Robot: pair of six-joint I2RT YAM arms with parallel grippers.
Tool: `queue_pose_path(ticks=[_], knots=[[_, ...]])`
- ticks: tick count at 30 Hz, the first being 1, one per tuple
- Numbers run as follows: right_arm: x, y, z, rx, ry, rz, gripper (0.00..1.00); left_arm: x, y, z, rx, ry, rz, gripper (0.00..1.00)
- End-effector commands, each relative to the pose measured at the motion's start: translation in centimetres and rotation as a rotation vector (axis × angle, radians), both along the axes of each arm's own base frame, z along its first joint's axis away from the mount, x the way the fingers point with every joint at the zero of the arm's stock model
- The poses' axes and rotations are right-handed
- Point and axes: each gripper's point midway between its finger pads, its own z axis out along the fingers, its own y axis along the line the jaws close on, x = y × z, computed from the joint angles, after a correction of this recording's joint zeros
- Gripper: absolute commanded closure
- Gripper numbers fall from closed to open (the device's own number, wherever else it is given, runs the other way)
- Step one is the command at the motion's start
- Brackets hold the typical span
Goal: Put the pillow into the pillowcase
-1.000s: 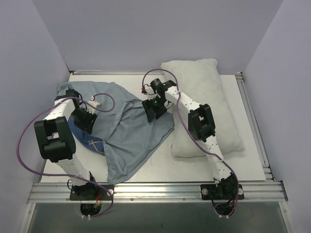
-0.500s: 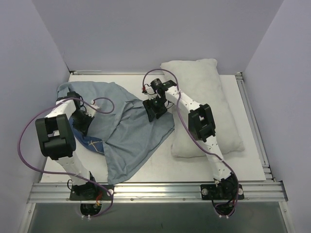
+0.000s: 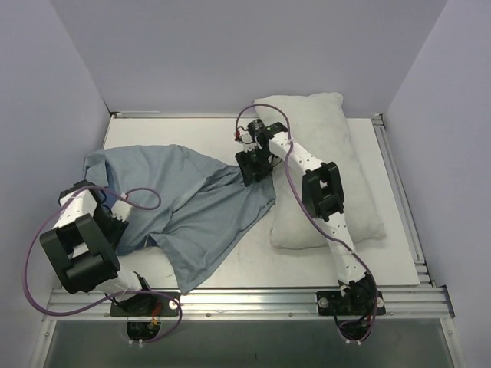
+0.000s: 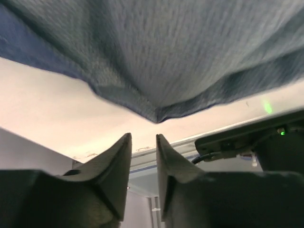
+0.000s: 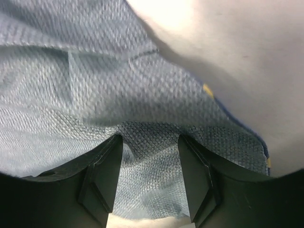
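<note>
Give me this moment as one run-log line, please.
pillowcase: limp, beside pillow | right gripper: on pillowcase | left gripper: holds nothing

A: The pillowcase (image 4: 166, 57) runs blurred off the top edge above the left gripper (image 4: 143, 142); can't tell if it's pinched.

B: Fabric bunches between the right gripper (image 5: 149, 142) fingers; the pillow's (image 3: 322, 123) left edge hides behind that arm.

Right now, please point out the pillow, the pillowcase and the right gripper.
pillow (image 3: 337, 165): top external view, bare middle of its top.
pillowcase (image 3: 192, 203): top external view, pale grey-blue middle.
right gripper (image 5: 149, 147): right wrist view, midway between fingertips.
</note>
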Motion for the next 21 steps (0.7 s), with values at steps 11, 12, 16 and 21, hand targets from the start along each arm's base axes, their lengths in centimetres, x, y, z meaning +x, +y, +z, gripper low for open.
queue_pose_path(ticks=[11,12,16,21], knots=[[1.9,0.8,8.4,0.116,-0.185,0.111,0.33,12.9,-9.4,11.7,-0.383,-0.471,-0.177,0.03],[0.9,1.6,9.4,0.165,-0.184,0.14,0.33,14.1,-10.1,11.3,-0.376,-0.486,-0.183,0.03],[-4.7,2.8,11.0,0.19,-0.17,0.263,0.32,21.2,-12.3,9.2,-0.355,-0.603,-0.126,0.05],[-11.4,2.3,5.5,0.088,0.013,0.332,0.38,29.7,-15.1,8.4,-0.393,-0.676,-0.035,0.19]])
